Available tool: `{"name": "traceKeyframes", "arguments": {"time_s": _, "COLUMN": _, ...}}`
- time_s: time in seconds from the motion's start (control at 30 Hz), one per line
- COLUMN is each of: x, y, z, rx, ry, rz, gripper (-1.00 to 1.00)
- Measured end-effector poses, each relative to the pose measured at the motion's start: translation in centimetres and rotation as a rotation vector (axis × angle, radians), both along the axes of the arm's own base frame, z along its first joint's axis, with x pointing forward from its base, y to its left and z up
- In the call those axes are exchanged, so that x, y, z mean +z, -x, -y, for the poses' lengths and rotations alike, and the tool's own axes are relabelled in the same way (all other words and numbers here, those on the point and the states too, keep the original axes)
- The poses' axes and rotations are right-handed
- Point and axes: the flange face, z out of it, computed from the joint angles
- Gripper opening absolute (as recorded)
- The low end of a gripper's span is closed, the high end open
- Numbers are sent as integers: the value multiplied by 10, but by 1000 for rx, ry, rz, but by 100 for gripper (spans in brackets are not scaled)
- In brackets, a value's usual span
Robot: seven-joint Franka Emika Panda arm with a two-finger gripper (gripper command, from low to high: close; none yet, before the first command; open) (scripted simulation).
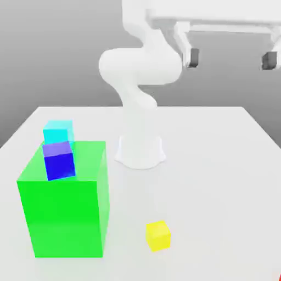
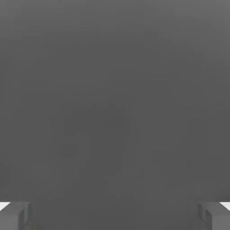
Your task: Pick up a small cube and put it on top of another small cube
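My gripper (image 1: 230, 58) hangs high above the table at the exterior view's upper right. It is open, its two dark fingertips (image 1: 192, 57) far apart with nothing between them. In the hand view the gripper (image 2: 115, 216) faces plain grey, with the fingers (image 2: 15, 216) spread wide. A sliver of the small red cube (image 1: 279, 277) shows at the exterior view's bottom right corner, cut off by the frame edge. A small yellow cube (image 1: 158, 236) lies on the white table (image 1: 219, 164) near the front, far below the gripper and to its left.
A big green cube (image 1: 63, 208) stands at the exterior view's left with a blue cube (image 1: 58, 161) on its top. A cyan cube (image 1: 57, 131) sits just behind. The arm's white base (image 1: 140, 151) stands mid-table.
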Motion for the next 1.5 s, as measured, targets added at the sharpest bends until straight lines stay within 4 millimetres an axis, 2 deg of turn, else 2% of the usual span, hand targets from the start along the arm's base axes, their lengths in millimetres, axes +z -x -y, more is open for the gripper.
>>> {"name": "traceKeyframes", "arguments": {"time_s": 0.13, "x": -59, "y": -19, "z": -39, "rx": 24, "ry": 5, "rz": -83, "gripper": 0}}
{"name": "traceKeyframes", "arguments": {"time_s": 0.33, "x": -154, "y": -35, "z": -87, "rx": 40, "ry": 4, "rz": -207, "gripper": 0}}
{"name": "traceKeyframes", "arguments": {"time_s": 0.47, "x": -219, "y": -33, "z": -120, "rx": 52, "ry": -1, "rz": -291, "gripper": 0}}
{"name": "traceKeyframes", "arguments": {"time_s": 0.63, "x": -301, "y": -17, "z": -161, "rx": 65, "ry": -11, "rz": -398, "gripper": 0}}
{"name": "traceKeyframes", "arguments": {"time_s": 0.77, "x": -368, "y": -13, "z": -170, "rx": 66, "ry": -14, "rz": -421, "gripper": 0}}
{"name": "traceKeyframes", "arguments": {"time_s": 0.8, "x": -379, "y": -12, "z": -170, "rx": 66, "ry": -14, "rz": -422, "gripper": -100}}
{"name": "traceKeyframes", "arguments": {"time_s": 0.97, "x": -379, "y": -12, "z": -170, "rx": 67, "ry": -16, "rz": -422, "gripper": -100}}
{"name": "traceKeyframes", "arguments": {"time_s": 1.0, "x": -384, "y": -12, "z": -170, "rx": 67, "ry": -16, "rz": -422, "gripper": -100}}
{"name": "traceKeyframes", "arguments": {"time_s": 1.07, "x": -366, "y": -13, "z": -171, "rx": 66, "ry": -16, "rz": -423, "gripper": -100}}
{"name": "traceKeyframes", "arguments": {"time_s": 1.13, "x": -336, "y": -12, "z": -171, "rx": 67, "ry": -16, "rz": -423, "gripper": -100}}
{"name": "traceKeyframes", "arguments": {"time_s": 1.17, "x": -322, "y": -15, "z": -163, "rx": 47, "ry": -17, "rz": -422, "gripper": -100}}
{"name": "traceKeyframes", "arguments": {"time_s": 1.33, "x": -258, "y": -39, "z": -65, "rx": -228, "ry": -39, "rz": -409, "gripper": -100}}
{"name": "traceKeyframes", "arguments": {"time_s": 1.5, "x": -198, "y": -38, "z": 41, "rx": -528, "ry": -79, "rz": -393, "gripper": -100}}
